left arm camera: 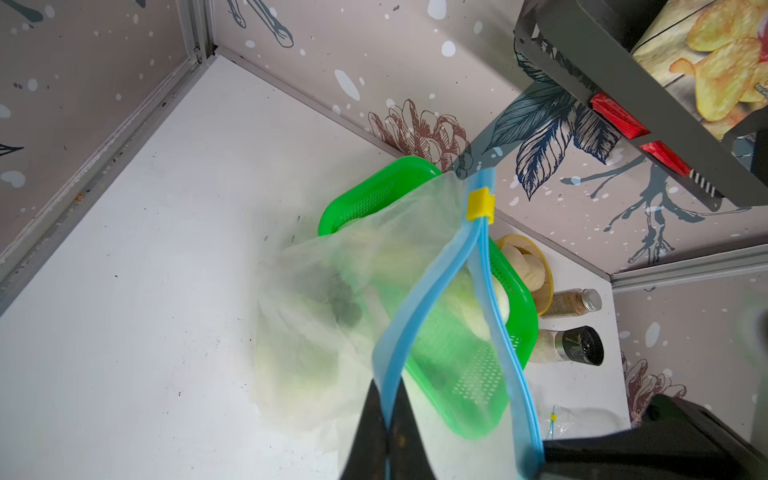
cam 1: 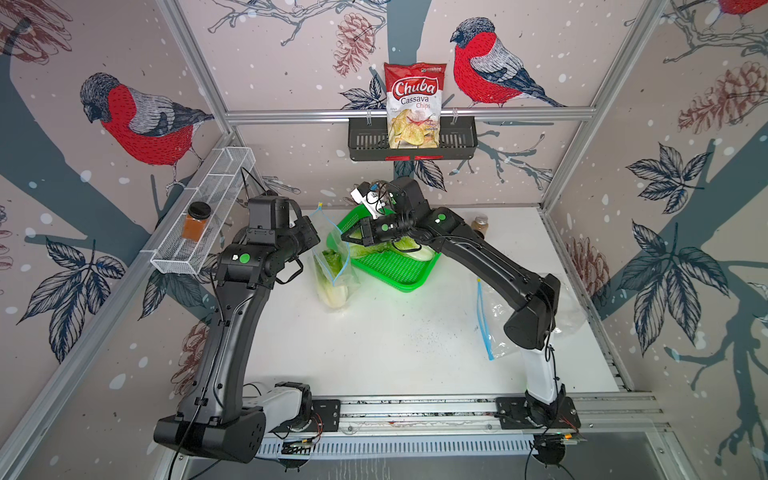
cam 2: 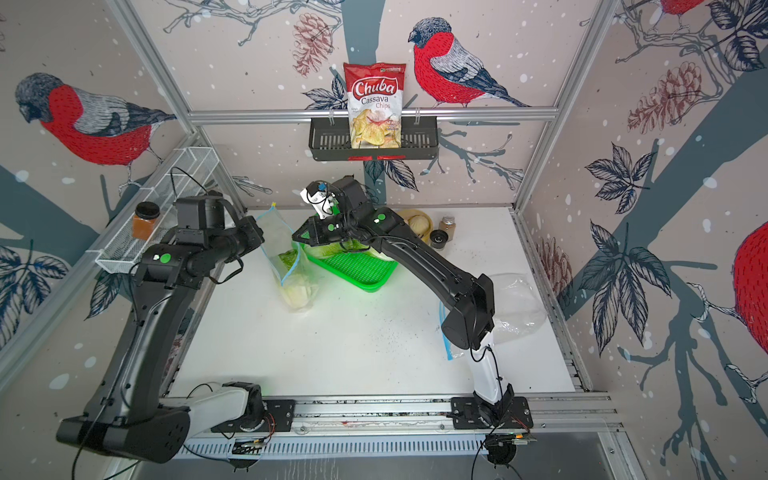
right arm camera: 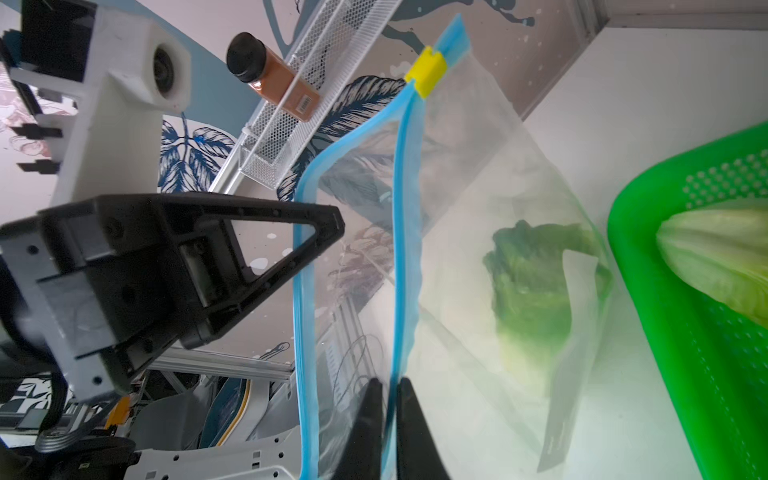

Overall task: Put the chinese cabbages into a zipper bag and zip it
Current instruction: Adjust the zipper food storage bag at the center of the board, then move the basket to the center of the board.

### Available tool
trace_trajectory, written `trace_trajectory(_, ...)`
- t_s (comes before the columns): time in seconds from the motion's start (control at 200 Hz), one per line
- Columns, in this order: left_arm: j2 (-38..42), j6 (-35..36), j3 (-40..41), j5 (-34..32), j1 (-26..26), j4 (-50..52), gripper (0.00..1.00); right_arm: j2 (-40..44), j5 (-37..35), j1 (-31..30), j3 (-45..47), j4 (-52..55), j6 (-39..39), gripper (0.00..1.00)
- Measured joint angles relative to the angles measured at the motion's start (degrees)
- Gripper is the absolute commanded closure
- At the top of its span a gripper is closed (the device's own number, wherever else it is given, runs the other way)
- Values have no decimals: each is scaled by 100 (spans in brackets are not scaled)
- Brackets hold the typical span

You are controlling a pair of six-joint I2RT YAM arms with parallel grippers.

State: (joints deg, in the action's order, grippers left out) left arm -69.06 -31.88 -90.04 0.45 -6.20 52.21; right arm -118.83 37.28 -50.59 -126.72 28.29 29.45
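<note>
Where its two black fingers meet, the left gripper (left arm camera: 386, 415) is clenched on one blue lip of the zipper bag (left arm camera: 332, 299), as the left wrist view shows. The right gripper (right arm camera: 386, 399) has the opposite lip running between its fingers. They stand very close on either side of it, and whether they pinch the strip or only flank it cannot be told. Between the two lips the mouth gapes, and the yellow slider (right arm camera: 428, 77) sits at the far end, where the lips join. Inside the bag is one cabbage (right arm camera: 528, 291), green leaves toward the mouth and pale base at the bag's bottom, which rests on the white table (cam 1: 374, 353). Just beside the bag lies the green tray (cam 1: 399, 274), holding more cabbage (right arm camera: 715, 257), partly hidden under the right arm in both top views. A second clear bag (cam 1: 498, 320) lies flat near that arm's base.
</note>
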Motion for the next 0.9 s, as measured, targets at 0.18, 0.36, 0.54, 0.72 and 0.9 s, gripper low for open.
trace_trajectory(0.18,-216,345,-439,-197,509,463,100,-304,175,-37,-236,-133,-2,77)
trace_trajectory(0.36,-570,699,-745,-229,684,675,100,-227,164,160,-70,-310,-57,62)
trace_trajectory(0.54,-664,756,192,297,662,249,100,7,-649,769,776,-284,83,50)
trace_trajectory(0.72,-833,553,876,625,186,-472,100,-247,-1849,1104,870,258,-105,43)
trace_trajectory(0.9,-1003,321,1436,883,-31,-1121,100,-804,-2905,1425,566,785,-256,33)
